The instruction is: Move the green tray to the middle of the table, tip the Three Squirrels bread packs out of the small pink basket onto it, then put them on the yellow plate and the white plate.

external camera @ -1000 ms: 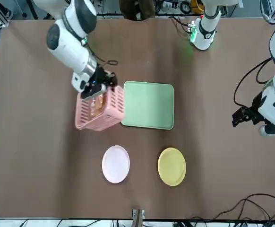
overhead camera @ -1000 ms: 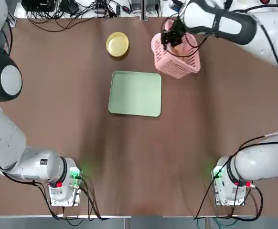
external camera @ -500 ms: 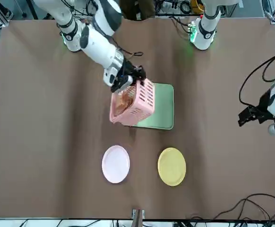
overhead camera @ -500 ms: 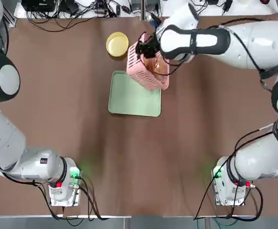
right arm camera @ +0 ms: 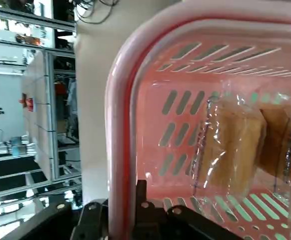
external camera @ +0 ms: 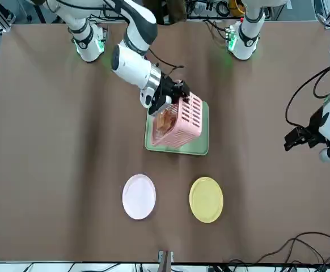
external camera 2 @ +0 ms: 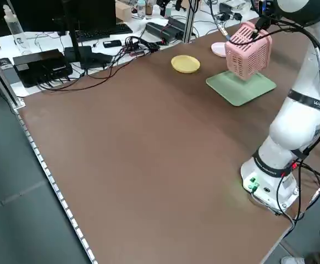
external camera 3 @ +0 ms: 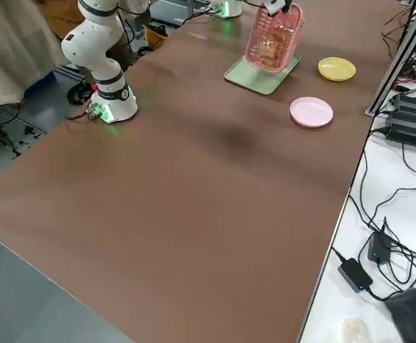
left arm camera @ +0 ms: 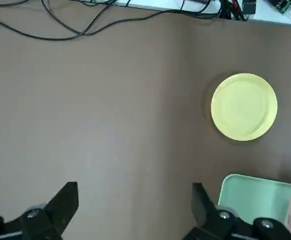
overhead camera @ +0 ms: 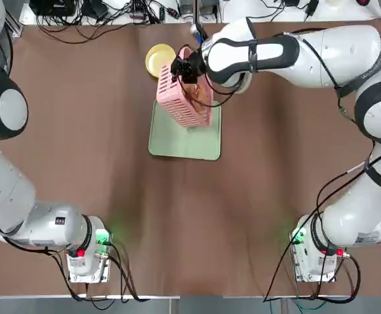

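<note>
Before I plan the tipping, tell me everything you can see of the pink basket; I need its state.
The pink basket, plastic-looking, square, with slotted walls and a thick rim, is tilted over the green tray. The right gripper grips its rim; bread packs remain inside.

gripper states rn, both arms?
Left gripper: open, empty, off to the table's left.
Right gripper: closed on the pink basket's rim, basket tilted over the green tray.
</note>
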You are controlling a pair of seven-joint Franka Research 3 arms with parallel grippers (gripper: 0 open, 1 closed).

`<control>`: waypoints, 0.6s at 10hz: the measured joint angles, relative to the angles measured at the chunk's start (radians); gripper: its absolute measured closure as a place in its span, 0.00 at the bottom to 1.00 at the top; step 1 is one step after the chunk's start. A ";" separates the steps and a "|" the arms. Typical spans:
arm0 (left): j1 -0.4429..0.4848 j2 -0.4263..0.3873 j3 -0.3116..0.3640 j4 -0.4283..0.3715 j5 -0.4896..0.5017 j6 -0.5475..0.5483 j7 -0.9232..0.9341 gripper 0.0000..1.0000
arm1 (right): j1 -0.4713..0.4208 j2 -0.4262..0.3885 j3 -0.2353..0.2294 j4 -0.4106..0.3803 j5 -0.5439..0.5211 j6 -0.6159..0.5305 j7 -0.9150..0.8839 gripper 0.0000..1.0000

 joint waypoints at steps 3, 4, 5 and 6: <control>-0.005 0.001 -0.001 0.000 0.000 -0.001 0.000 0.00 | 0.080 0.057 0.014 0.072 0.000 0.108 0.002 0.94; -0.005 0.001 -0.001 0.000 0.000 -0.001 0.000 0.00 | 0.118 0.087 0.014 0.095 0.000 0.149 0.002 0.94; -0.006 0.001 -0.001 0.000 0.000 -0.001 0.000 0.00 | 0.146 0.110 0.011 0.112 0.000 0.165 0.002 0.94; -0.008 0.002 -0.001 0.000 0.000 -0.002 0.000 0.00 | 0.165 0.124 0.007 0.121 0.000 0.170 0.002 0.94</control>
